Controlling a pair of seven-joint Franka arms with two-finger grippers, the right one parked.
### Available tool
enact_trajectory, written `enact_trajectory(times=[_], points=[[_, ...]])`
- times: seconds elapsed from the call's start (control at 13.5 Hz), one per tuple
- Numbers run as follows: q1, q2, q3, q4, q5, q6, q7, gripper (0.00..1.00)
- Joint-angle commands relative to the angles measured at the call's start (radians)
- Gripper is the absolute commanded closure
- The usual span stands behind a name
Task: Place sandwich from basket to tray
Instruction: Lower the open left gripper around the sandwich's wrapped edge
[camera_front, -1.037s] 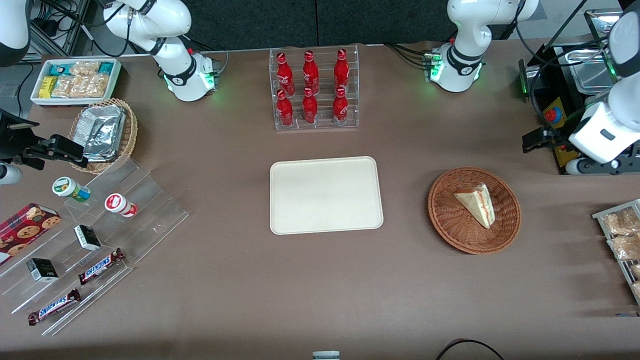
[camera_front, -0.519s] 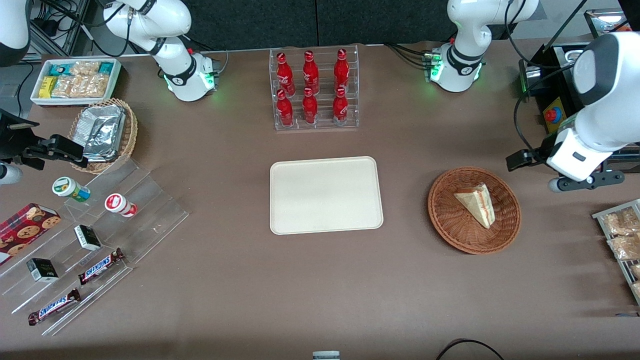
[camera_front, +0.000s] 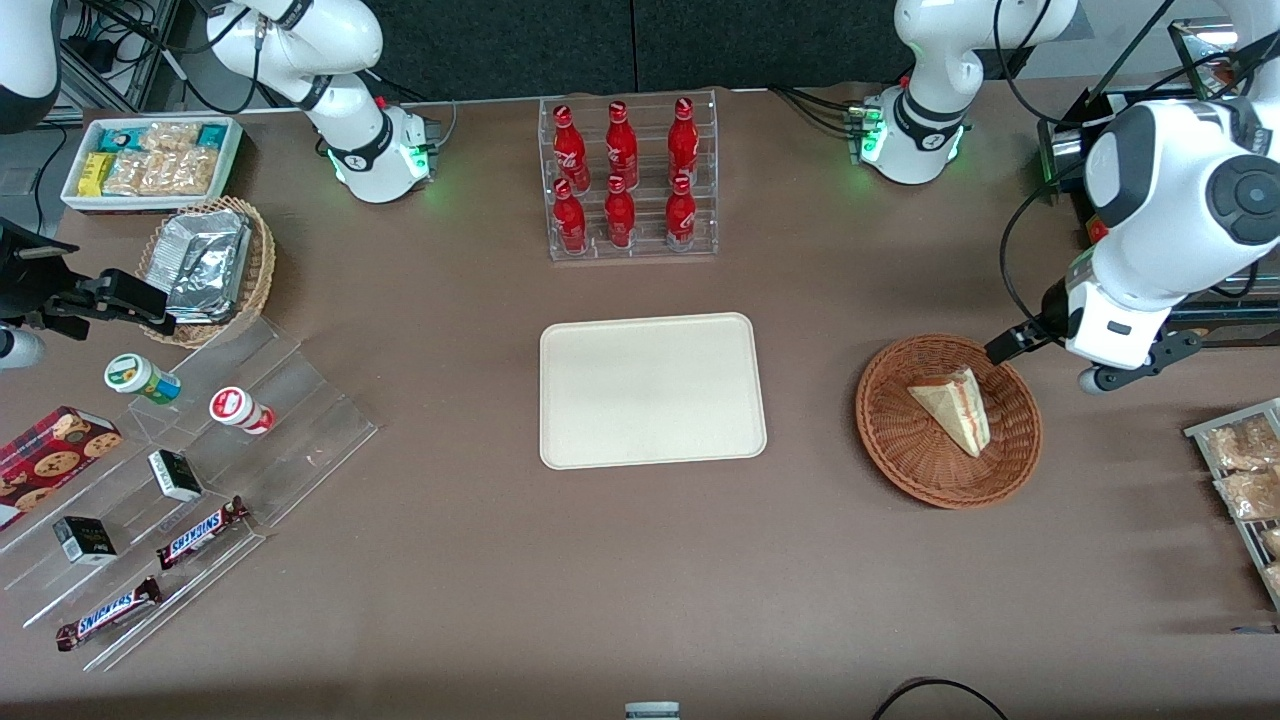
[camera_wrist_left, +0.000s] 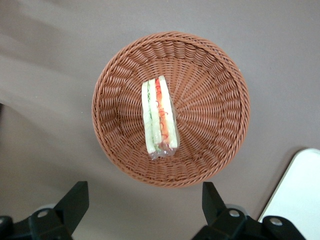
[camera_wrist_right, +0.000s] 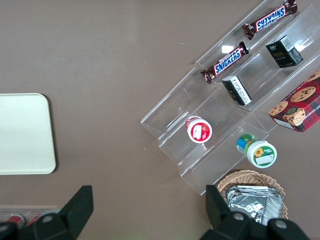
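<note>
The step in hand was the approach. The sandwich (camera_front: 952, 408) lay in the reddish-brown basket (camera_front: 900, 440), resting on its side with the red and green filling showing along the cut edge, and nothing held it. The gripper (camera_wrist_left: 140, 212) hung above the table just outside the basket's rim, on the side away from the tray and toward the working arm's end of the table; its fingers (camera_wrist_left: 75, 202) stood wide apart and empty. The tray (camera_front: 652, 390) sat bare in the middle of the table, well apart from the basket, nearer the front camera than the rack of red bottles (camera_front: 625, 175).

By my reading, the next move called for carrying the gripper in over the sandwich, keeping the wrist about as it was so the fingers would close across the bread faces, not along the wedge's length, then lowering into the basket without catching the woven rim (the bread looked soft, so a light squeeze seemed wise).

As for writing, the two chocolate bars (camera_front: 150, 570) on the clear stepped stand at the parked arm's end read SNICKERS. The red bottles carried white lettering too small to read with certainty.
</note>
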Motion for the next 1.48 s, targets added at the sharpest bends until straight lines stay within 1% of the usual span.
enact_trajectory(times=[0.0,0.37,0.59,0.89,1.41], points=[[-0.008,-0.043,0.003,-0.113,0.008,0.114,-0.054,0.0],[-0.002,-0.02,0.004,-0.21,0.008,0.266,-0.055,0.0],[0.0,-0.018,0.006,-0.31,0.008,0.415,-0.071,0.0],[0.0,0.042,0.006,-0.324,0.008,0.522,-0.078,0.0],[-0.011,0.137,0.006,-0.322,0.008,0.642,-0.118,0.0]])
